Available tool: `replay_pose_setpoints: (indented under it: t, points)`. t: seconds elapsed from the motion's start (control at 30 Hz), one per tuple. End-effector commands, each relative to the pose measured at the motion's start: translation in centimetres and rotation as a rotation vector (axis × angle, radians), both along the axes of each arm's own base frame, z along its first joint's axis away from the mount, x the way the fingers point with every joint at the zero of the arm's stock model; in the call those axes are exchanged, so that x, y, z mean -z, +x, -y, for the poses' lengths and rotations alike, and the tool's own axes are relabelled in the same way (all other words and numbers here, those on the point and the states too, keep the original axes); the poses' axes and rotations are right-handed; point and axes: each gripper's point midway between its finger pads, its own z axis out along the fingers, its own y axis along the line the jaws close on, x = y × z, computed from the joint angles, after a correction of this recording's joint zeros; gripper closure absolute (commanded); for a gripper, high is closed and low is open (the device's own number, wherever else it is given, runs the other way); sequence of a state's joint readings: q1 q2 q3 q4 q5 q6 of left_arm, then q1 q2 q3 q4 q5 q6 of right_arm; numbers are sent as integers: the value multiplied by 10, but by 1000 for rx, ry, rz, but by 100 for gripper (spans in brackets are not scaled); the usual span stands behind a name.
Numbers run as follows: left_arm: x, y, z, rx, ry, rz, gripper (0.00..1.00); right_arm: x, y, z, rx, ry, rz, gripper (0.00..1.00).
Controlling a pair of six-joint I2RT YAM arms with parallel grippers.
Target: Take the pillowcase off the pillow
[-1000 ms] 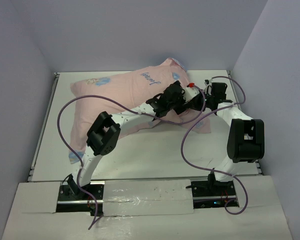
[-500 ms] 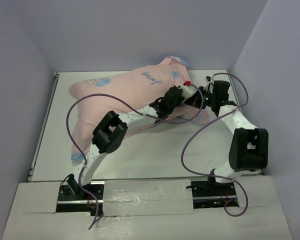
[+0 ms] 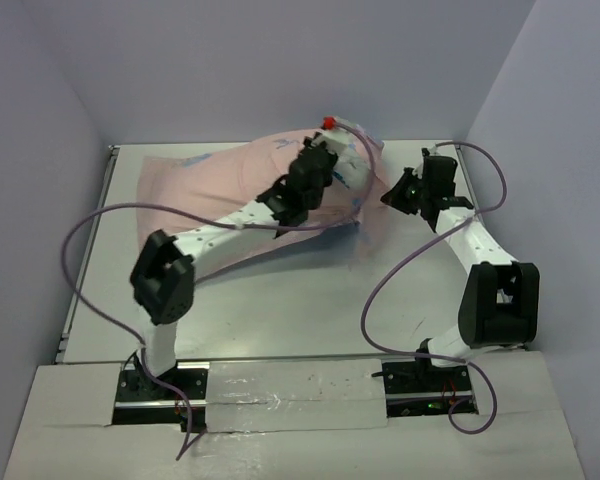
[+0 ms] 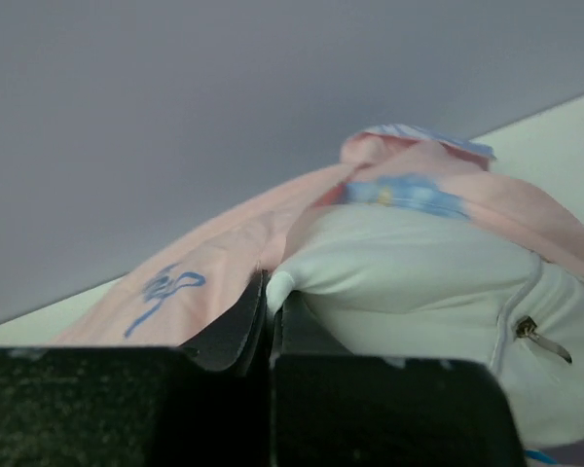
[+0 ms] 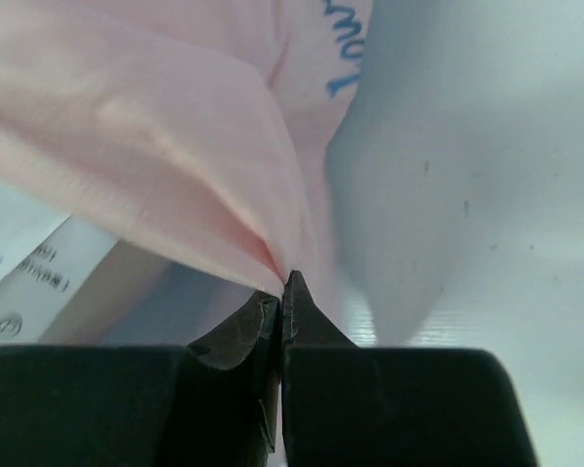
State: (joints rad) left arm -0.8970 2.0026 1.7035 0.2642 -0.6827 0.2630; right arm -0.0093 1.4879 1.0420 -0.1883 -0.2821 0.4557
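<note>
Script (image 4: 164, 290) in blue on the pink pillowcase (image 3: 210, 190), far back on the table (image 3: 280, 300), blurs unreadably; left end effector (image 4: 271, 292) pinches the white pillow (image 4: 409, 272), right end effector (image 5: 284, 287) pinches a pillowcase fold.

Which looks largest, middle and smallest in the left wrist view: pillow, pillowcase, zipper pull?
1. pillow and pillowcase: similar visible spread, nearness to the camera makes ranking unsure.
2. zipper pull: clearly smallest.

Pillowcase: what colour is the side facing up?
The pillowcase is pale pink with blue marks; left wrist view.
</note>
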Motion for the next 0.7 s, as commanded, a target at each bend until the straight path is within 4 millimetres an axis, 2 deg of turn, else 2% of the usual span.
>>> replay_pose_setpoints:
  t: [0.0,0.03,0.07,0.1,0.13,0.2,0.23,0.33,0.4,0.47,0.5,0.53,0.57,0.6,0.63,0.67]
  points:
    - [-162,-5,-143,-231,-386,215,100,34,-11,56,191,-124,-162,100]
    - [-188,-21,-160,-210,-480,241,100,35,-9,57,197,-127,-166,100]
    - [-180,-23,-171,-200,-466,213,100,36,-6,56,192,-121,-164,100]
    - [-186,-29,-172,-147,-539,203,100,39,-5,56,191,-120,-172,100]
    - [-198,-45,-185,-123,-571,213,100,46,-3,53,177,-116,-180,100]
    - [-203,-57,-200,-111,-609,212,100,55,-4,46,155,-107,-194,100]
    - [-211,-70,-209,-95,-640,224,100,62,-5,40,143,-105,-206,100]
    - [-223,-93,-233,-94,-689,257,100,82,-8,25,110,-92,-257,100]
    - [-226,-106,-239,-77,-700,263,100,88,-5,16,80,-70,-267,100]
    - [-220,-121,-237,-16,-712,242,100,83,-1,-22,-39,-82,-210,100]
    - [-214,-125,-230,27,-715,214,100,78,-1,-33,-68,-103,-189,100]
    - [-194,-126,-221,64,-690,153,100,69,3,-45,-106,-127,-146,100]
    - [-182,-130,-202,154,-664,98,100,62,3,-56,-132,-132,-117,100]
    - [-169,-131,-192,190,-671,46,100,47,-1,-78,-189,-112,-72,100]
    - [-139,-129,-182,205,-642,-32,100,38,1,-92,-221,-72,-18,100]
    - [-124,-133,-170,259,-621,-79,100,30,-1,-103,-253,-31,18,100]
